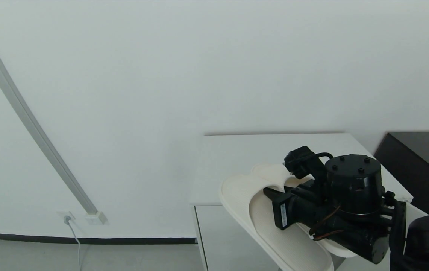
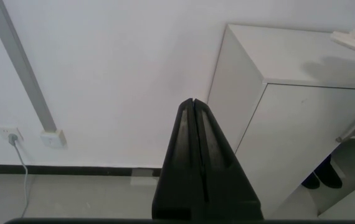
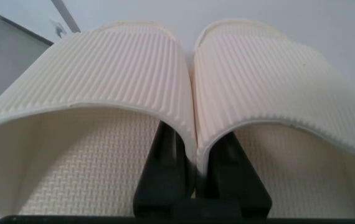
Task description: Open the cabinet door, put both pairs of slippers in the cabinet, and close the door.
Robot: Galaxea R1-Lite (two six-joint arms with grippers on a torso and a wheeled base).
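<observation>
Right gripper (image 1: pixel 274 195) clamped the inner walls of the cream ribbed foam slippers (image 1: pixel 244 188), held over the white cabinet (image 1: pixel 259 146) front edge. Left gripper (image 2: pixel 194 124) was closed and empty. Judgement: lower the pair level into the cabinet, pinch firm.

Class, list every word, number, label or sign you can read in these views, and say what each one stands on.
No text can be read.
On the black right arm, a small white sticker: print too small to read.
On the pair of cream ribbed foam slippers: no marking.
On the white cabinet: no marking.
On the white wall socket: no marking.
</observation>
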